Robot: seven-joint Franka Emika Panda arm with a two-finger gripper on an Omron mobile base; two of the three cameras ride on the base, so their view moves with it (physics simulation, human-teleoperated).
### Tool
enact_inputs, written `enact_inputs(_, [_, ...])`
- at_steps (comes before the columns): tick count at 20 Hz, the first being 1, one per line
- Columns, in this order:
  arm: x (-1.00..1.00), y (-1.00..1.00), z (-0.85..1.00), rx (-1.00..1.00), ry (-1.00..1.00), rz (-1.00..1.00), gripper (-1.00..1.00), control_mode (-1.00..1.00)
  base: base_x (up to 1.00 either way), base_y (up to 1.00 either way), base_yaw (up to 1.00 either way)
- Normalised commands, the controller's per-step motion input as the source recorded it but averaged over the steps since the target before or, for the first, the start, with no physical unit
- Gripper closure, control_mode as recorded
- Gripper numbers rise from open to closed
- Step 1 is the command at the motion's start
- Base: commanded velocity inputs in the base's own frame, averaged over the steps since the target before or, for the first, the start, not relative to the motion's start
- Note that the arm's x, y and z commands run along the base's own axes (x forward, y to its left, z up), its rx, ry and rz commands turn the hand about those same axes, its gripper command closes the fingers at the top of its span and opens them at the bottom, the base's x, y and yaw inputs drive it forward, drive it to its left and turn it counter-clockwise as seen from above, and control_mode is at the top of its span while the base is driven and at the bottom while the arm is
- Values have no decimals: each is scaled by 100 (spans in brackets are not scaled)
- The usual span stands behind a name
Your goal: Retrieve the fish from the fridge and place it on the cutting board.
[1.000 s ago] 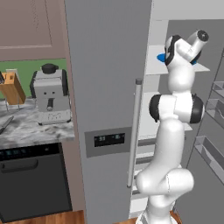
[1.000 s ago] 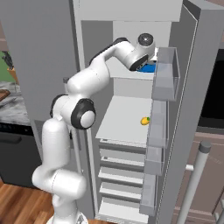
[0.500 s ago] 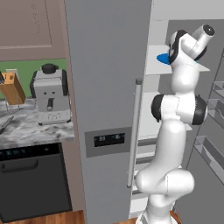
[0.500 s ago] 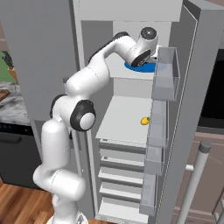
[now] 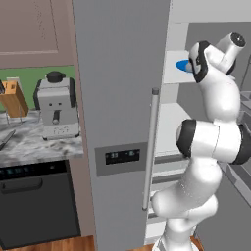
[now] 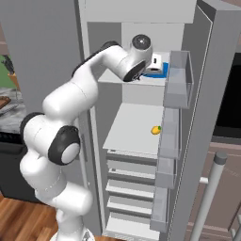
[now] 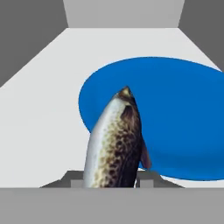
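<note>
- Grey fridge [image 5: 122, 98] stands in front of you with its right-hand door swung open [image 6: 214, 94]; white shelves and drawers show inside in your right base view.
- White arm reaches up to the upper shelf [image 6: 141, 82], where your gripper [image 6: 153, 63] sits just over the blue plate [image 6: 157, 73].
- Blue plate lies flat on that white shelf, seen large in your hand view [image 7: 175, 118].
- Silvery, speckled fish [image 7: 114, 144] rises between your two finger tips, its snout over the plate's near edge; the jaws stand narrow, clamped on it.
- Small yellow lemon [image 6: 155, 130] rests on the shelf below, near the door bins.
</note>
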Motion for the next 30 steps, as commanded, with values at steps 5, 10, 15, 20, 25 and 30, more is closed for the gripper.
enact_inputs(5, [-100, 15, 43, -3, -11, 0, 100, -100, 0, 0, 0])
enact_inputs(10, [-100, 0, 55, -1, -11, 0, 100, -100, 0, 0, 0])
enact_inputs(15, [-99, 13, 22, 0, -2, 0, 100, -100, 0, 0, 0])
enact_inputs(20, [-69, 33, -5, -1, 0, 2, 100, -100, 0, 0, 0])
enact_inputs(25, [-31, 27, -27, -1, 2, 2, 100, -100, 0, 0, 0])
enact_inputs(30, [-6, 1, -3, 0, 0, 0, 100, -100, 0, 0, 0])
